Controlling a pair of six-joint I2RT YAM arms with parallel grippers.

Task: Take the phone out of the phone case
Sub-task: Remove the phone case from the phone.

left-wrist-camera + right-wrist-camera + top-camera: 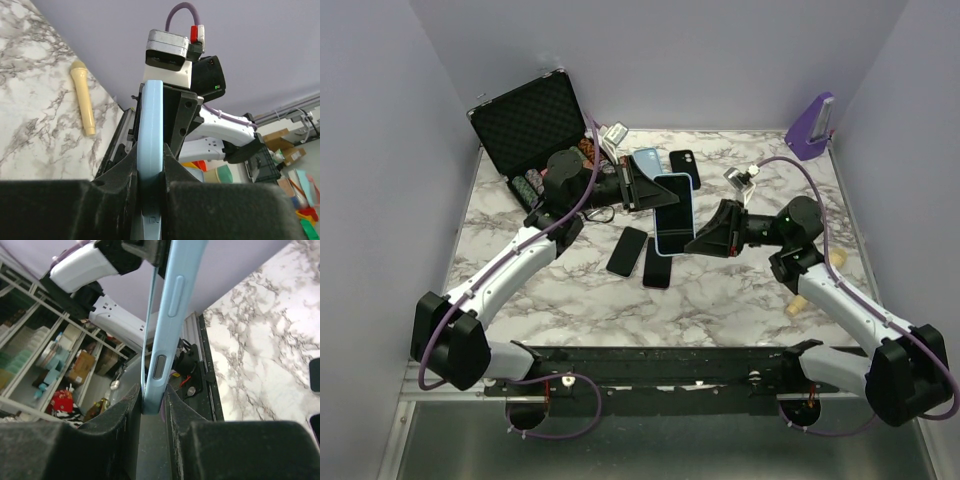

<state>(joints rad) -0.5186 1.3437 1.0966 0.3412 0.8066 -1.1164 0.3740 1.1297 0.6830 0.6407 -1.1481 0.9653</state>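
**Cased phone held on edge by the left gripper; extraction not yet achieved**

The light-blue phone case point(150, 130), a slim, soft-looking shell, is held clear of the white marble-patterned table point(740, 300). The dark-screened phone point(675, 213) is seated in it. The left gripper point(150, 152) is closed on one end of the case, its black fingers pressed against both faces. The right gripper point(152, 400) is part open around the opposite end, jaws not yet closed on the case, with the side buttons just beyond its fingertips. In the right wrist view a thin pale-blue line stands slightly off one face of the case; whether this is a lip peeling away cannot be told.

Judged progress: lifting is done, two-handed bracing not yet. Parting the phone from the shell and setting both down remain.

Containers: the phone case contains the phone. Beyond the phone case, on the left arm's side, stands an open black hard-shell carry case point(530, 125) lined with dark foam. Its lower half holds what appear to be stacked round chips point(525, 186), and its lid shows bare foam. Two dark phones point(627, 250) lie flat on the table just on the near side of the phone case.
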